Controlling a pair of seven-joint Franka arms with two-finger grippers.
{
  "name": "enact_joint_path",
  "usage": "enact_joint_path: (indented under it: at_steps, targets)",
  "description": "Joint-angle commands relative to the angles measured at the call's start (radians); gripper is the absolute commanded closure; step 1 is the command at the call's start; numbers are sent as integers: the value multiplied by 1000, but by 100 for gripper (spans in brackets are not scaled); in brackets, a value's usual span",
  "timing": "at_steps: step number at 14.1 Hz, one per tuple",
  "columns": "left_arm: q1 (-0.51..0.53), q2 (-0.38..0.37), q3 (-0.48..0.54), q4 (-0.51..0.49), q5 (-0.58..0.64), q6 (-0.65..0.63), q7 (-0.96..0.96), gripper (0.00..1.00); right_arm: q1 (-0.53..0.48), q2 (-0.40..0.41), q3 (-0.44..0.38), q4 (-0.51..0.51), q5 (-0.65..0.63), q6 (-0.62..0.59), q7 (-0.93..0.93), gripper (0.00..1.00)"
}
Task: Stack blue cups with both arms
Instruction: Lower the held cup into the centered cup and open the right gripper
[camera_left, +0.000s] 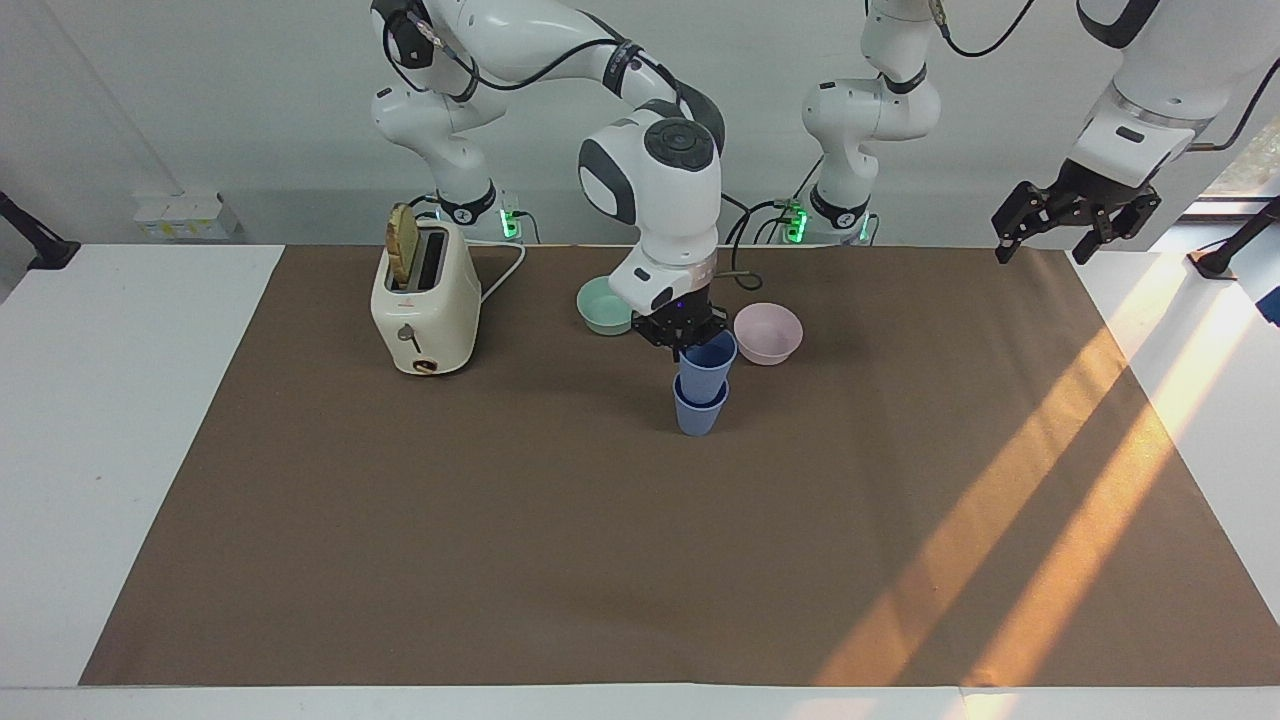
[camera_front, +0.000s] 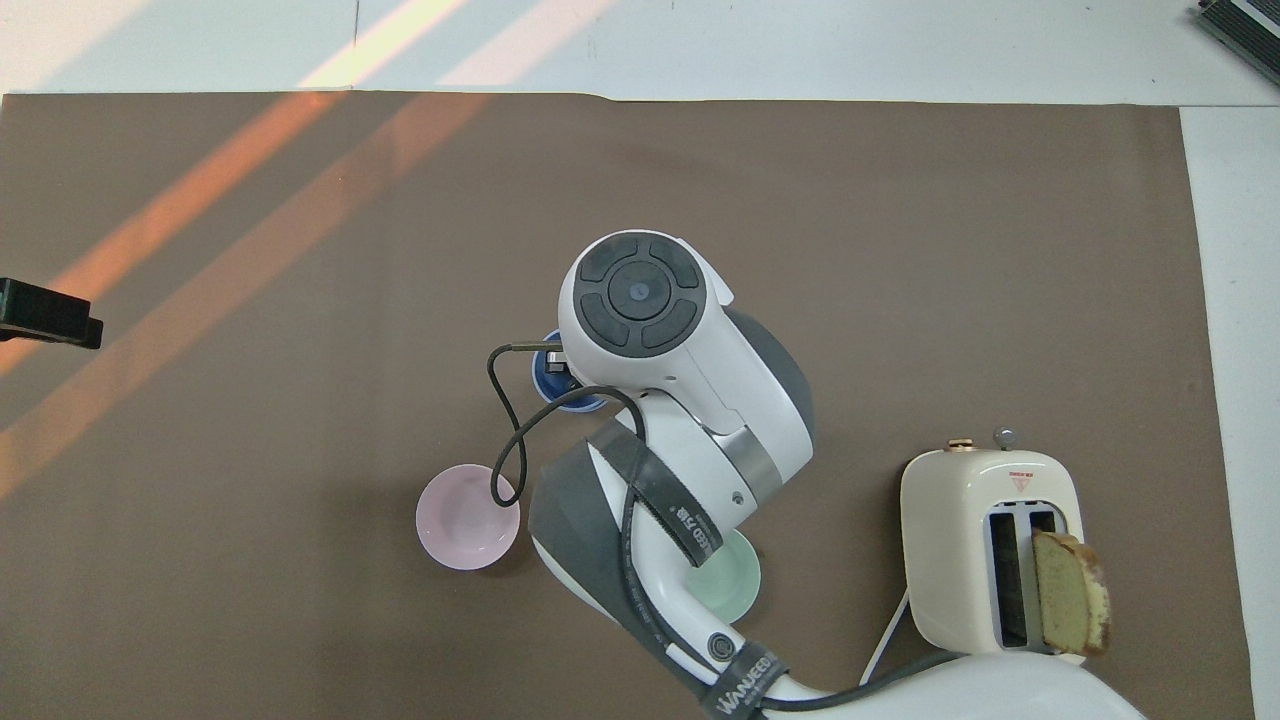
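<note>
One blue cup (camera_left: 698, 412) stands upright on the brown mat (camera_left: 500, 520), farther from the robots than the two bowls. My right gripper (camera_left: 686, 338) is shut on the rim of the second blue cup (camera_left: 706, 366) and holds it upright, its base sunk into the standing cup. In the overhead view the right arm covers the gripper and only an edge of the cups (camera_front: 558, 388) shows. My left gripper (camera_left: 1045, 248) waits open and empty, raised over the mat's corner at the left arm's end; its tip shows in the overhead view (camera_front: 45, 325).
A pale pink bowl (camera_left: 768, 333) and a mint-green bowl (camera_left: 603, 305) sit just nearer to the robots than the cups. A cream toaster (camera_left: 425, 305) with a slice of bread (camera_left: 403, 243) stands toward the right arm's end.
</note>
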Motion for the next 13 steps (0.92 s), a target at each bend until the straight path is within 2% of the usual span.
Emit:
enact_joint_path:
  at_steps: [1,6,13]
  targets:
    - [3,0,3,14,-11,-23,-8,0,-14,-4,10,-15,-15,31,3,0]
    - [3,0,3,14,-11,-23,-8,0,-17,-14,1,-1,-15,-11,8,0]
    - [1,0,3,14,-11,-23,-8,0,-100,-148,-32,39,-52,-265,-110,0]
